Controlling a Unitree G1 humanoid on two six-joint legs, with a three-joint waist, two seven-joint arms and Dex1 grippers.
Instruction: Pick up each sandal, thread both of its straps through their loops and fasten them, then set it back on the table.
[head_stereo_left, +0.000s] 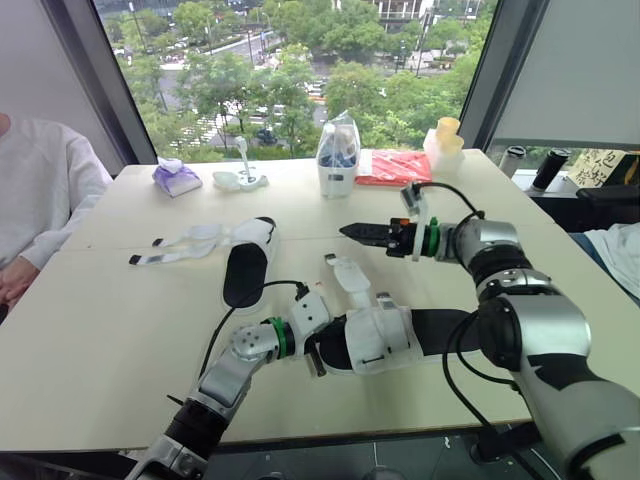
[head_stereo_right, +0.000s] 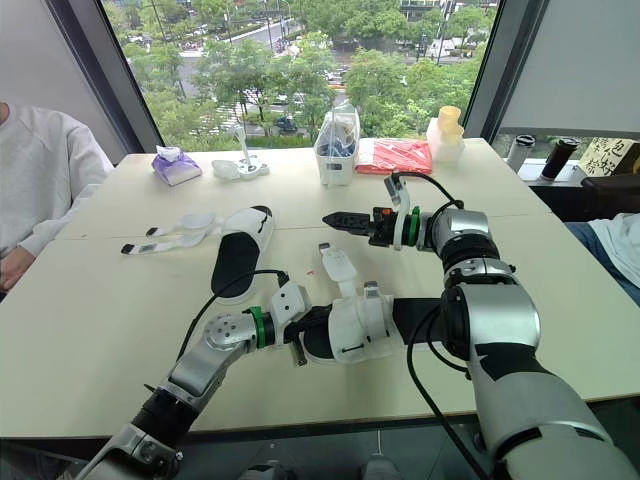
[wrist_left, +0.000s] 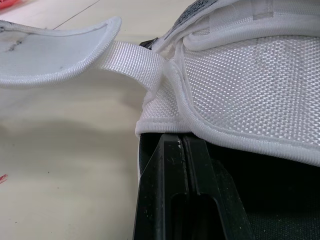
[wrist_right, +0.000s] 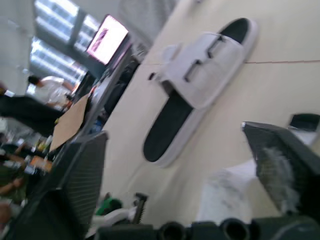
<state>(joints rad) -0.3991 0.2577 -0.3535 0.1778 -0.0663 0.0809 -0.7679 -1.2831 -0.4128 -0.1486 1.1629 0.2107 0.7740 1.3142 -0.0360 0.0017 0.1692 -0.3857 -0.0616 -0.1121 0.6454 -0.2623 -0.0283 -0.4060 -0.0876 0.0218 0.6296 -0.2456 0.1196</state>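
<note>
Two white sandals with black soles lie on the cream table (head_stereo_left: 100, 330). The far sandal (head_stereo_left: 247, 262) lies left of centre, its two straps (head_stereo_left: 178, 248) spread out unfastened to the left. The near sandal (head_stereo_left: 395, 338) lies by the front edge, with one loose strap (head_stereo_left: 349, 274) pointing away from me. My left gripper (head_stereo_left: 318, 352) is at this sandal's left end, fingers (wrist_left: 180, 190) together at the black sole just under the white upper (wrist_left: 250, 75). My right gripper (head_stereo_left: 362, 233) hovers above the table behind the near sandal, open and holding nothing.
A person in white (head_stereo_left: 40, 190) sits at the table's left side. Along the far edge stand a purple pouch (head_stereo_left: 177, 179), a small white object (head_stereo_left: 243, 178), a clear container (head_stereo_left: 338, 156), a red packet (head_stereo_left: 393, 167) and yellow cups (head_stereo_left: 446, 140).
</note>
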